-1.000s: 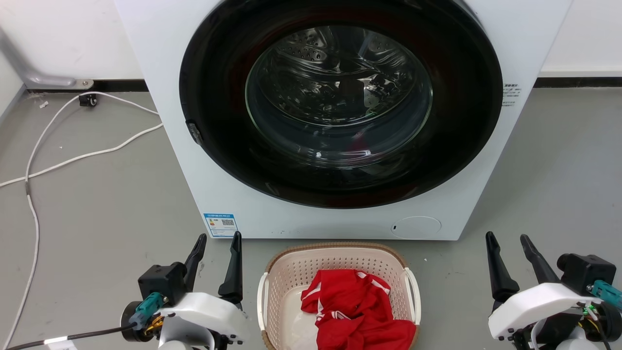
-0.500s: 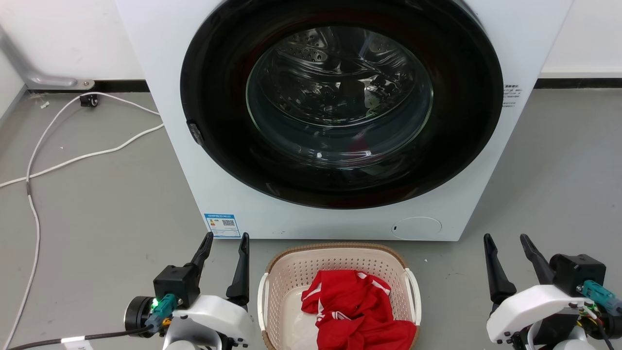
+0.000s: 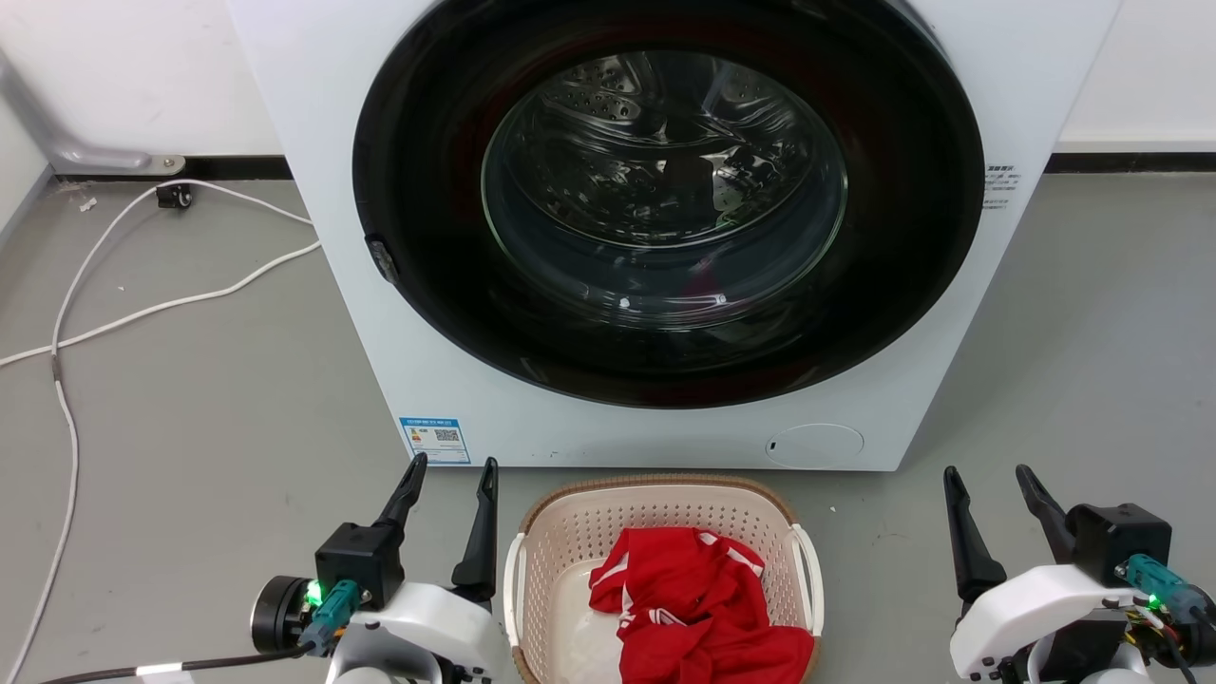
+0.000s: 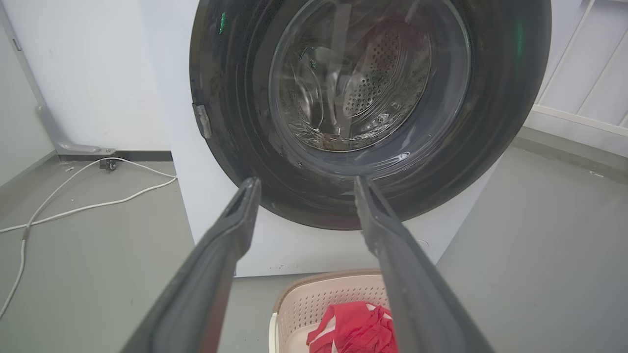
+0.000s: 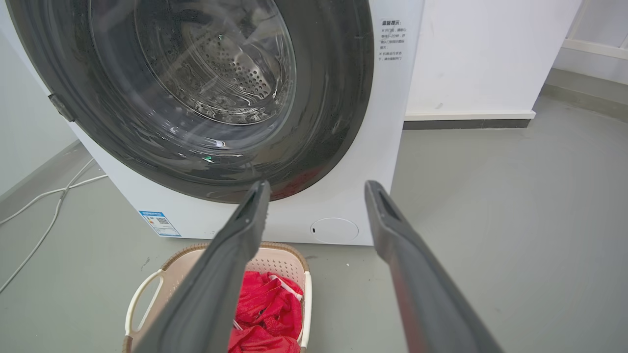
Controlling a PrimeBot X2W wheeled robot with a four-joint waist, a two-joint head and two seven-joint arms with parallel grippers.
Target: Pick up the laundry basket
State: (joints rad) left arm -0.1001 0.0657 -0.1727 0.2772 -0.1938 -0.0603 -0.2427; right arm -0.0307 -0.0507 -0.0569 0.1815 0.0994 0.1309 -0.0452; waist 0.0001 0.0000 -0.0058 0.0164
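Head view: the laundry basket [image 3: 655,483] sits on the grey floor [image 3: 190,427] just in front of the white washing machine [image 3: 304,142], with a red garment [image 3: 698,608] heaped inside. The left gripper [image 3: 454,463] hovers just beside the basket's left handle. The right gripper [image 3: 987,471] is well apart from it. Both have their 2 fingers spread, grasping nothing.

Left wrist view: the basket lies low between the fingers.

Right wrist view: it lies lower left, partly behind 1 finger.
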